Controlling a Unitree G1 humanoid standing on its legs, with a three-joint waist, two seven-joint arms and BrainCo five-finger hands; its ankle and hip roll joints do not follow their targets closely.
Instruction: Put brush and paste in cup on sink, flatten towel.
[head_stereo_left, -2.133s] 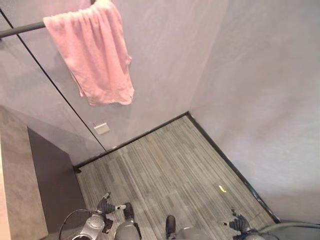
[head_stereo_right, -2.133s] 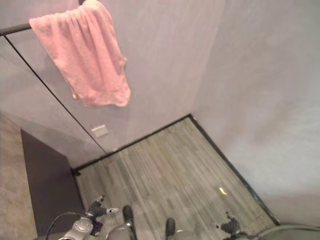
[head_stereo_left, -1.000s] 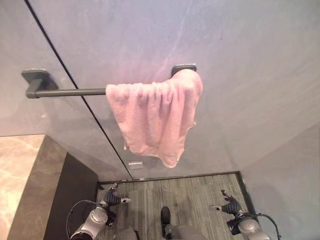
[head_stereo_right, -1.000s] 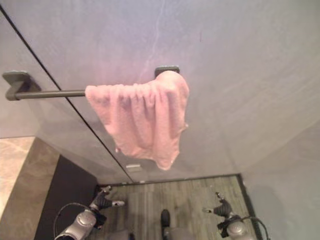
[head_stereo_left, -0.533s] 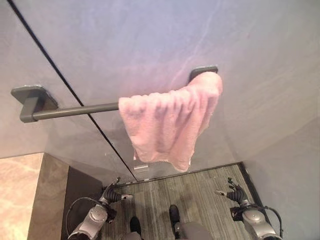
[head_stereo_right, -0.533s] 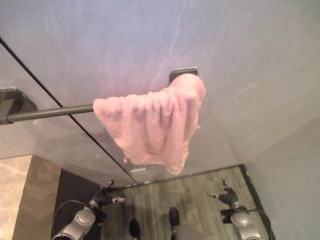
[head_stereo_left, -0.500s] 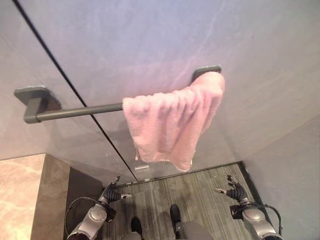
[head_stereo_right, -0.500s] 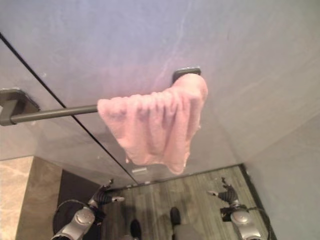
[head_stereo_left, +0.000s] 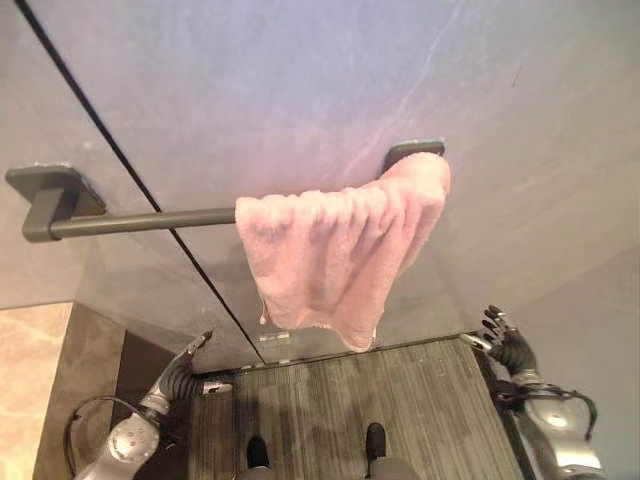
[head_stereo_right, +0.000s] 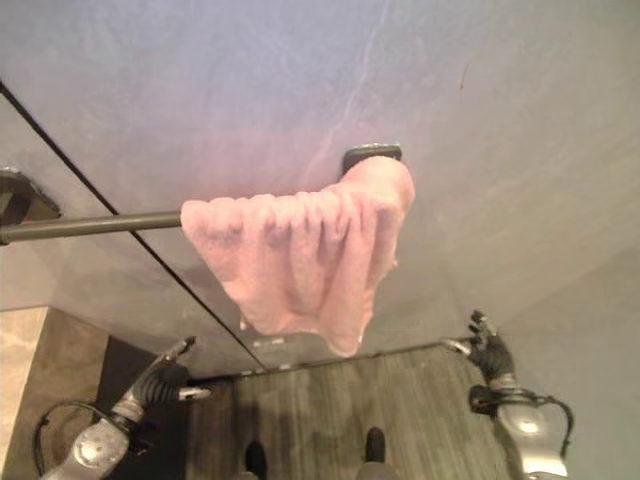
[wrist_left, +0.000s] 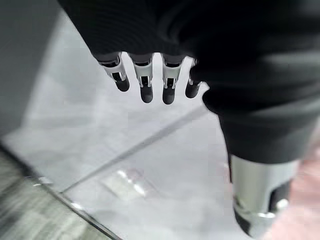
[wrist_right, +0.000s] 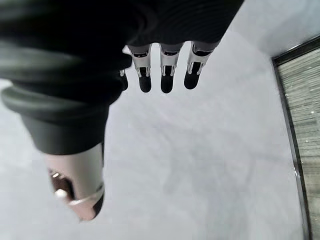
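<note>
A pink towel (head_stereo_left: 340, 250) hangs bunched up at the right end of a dark towel bar (head_stereo_left: 140, 221) on the grey wall. The left hand (head_stereo_left: 176, 374) is raised at the lower left, below the bar and left of the towel, fingers straight and empty. At the lower right the right hand (head_stereo_left: 508, 346) is lifted, open, to the right of and below the towel's hanging edge. Neither hand touches the towel. In the left wrist view the fingers (wrist_left: 145, 85) point at the wall, with a pink blur of towel (wrist_left: 295, 220) past the thumb. The right wrist view has its fingers (wrist_right: 167, 75) open toward bare wall.
A dark vertical seam (head_stereo_left: 150, 190) crosses the wall behind the bar. A beige stone counter top (head_stereo_left: 30, 390) with a dark side panel sits at the lower left. Striped grey flooring (head_stereo_left: 350, 410) lies below, with a small outlet plate (head_stereo_left: 274, 340) low on the wall.
Both hands have risen and spread outward toward the towel's level. The view has shifted slightly; the towel hangs as before.
</note>
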